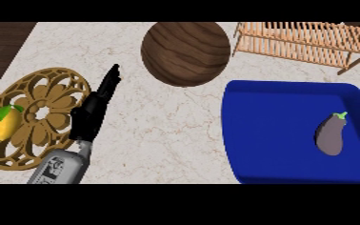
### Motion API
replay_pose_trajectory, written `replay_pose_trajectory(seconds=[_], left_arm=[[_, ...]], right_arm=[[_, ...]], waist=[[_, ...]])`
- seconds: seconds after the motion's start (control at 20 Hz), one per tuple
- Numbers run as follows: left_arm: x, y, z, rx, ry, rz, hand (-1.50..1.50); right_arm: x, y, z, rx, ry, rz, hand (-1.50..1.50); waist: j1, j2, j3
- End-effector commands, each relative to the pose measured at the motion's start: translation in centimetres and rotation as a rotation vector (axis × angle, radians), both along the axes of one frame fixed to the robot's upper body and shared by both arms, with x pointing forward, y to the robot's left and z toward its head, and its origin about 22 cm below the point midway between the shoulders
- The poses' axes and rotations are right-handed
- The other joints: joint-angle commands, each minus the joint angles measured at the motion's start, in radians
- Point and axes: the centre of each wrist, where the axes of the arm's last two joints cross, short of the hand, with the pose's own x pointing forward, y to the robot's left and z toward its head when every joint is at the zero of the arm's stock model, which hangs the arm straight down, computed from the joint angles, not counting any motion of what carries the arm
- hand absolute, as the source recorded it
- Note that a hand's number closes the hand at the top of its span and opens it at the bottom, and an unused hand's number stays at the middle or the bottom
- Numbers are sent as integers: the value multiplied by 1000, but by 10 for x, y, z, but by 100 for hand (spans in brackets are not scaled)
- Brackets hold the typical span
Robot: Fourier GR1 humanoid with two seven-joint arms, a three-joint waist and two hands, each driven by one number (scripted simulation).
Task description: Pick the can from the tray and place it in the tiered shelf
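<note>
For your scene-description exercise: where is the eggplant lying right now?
In the head view the eggplant lies on the right side of the blue tray, at the picture's right, below the wooden rack.

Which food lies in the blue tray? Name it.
The eggplant, dark purple with a green stem, lies in the tray. The yellow-green fruit sits on the trivet at far left.

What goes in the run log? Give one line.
left robot hand: open, over counter | tray: eggplant, no can seen | shelf: no can seen
</note>
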Motion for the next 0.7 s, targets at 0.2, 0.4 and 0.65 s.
replay_pose_trajectory(seconds=[0.2,0.4,0.65], left_arm=[[6,7,-10,2,6,23,0],[-6,4,-14,5,8,24,0],[8,12,0,-2,3,36,0]], right_arm=[[2,16,71,-296,-20,152,-150],[-7,30,112,-535,-18,209,-150],[-21,52,113,-798,-39,246,-150]], waist=[[-20,-9,-2],[-22,-15,-3],[-30,-12,-2]])
